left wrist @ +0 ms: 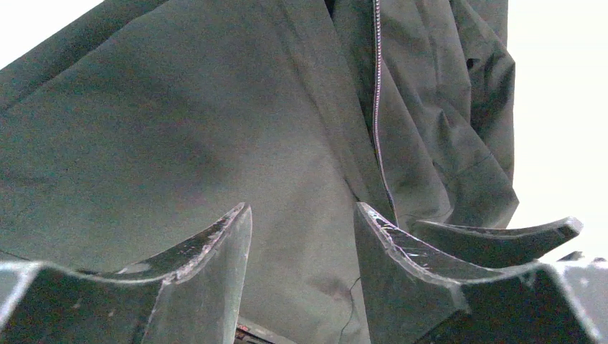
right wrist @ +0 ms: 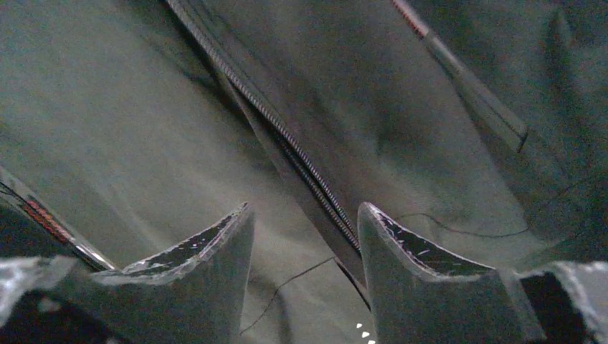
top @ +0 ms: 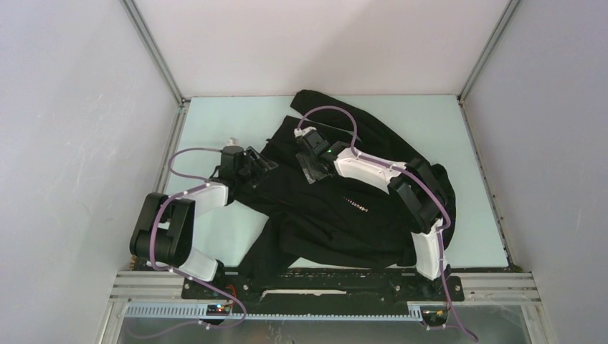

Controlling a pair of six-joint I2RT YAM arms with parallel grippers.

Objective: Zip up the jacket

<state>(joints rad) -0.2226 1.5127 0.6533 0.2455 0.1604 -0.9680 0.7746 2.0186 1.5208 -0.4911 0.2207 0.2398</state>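
Observation:
The black jacket (top: 337,215) lies crumpled across the middle of the table, with pale lettering (top: 355,205) on its chest. My left gripper (top: 256,163) sits at the jacket's left edge. In the left wrist view its jaws (left wrist: 301,215) stand apart over dark fabric, and a zipper line (left wrist: 376,93) runs down toward the right finger (left wrist: 401,272). My right gripper (top: 310,169) hovers over the lower front. Its jaws (right wrist: 302,211) are apart, and a row of zipper teeth (right wrist: 287,140) runs diagonally between them, ending beside the right finger (right wrist: 416,279). Neither gripper holds anything.
The pale green table (top: 215,122) shows to the left and right of the jacket. White walls (top: 86,143) close in on three sides. A black base rail (top: 323,281) carries both arms at the near edge. A second zipped seam (right wrist: 459,72) crosses the fabric at upper right.

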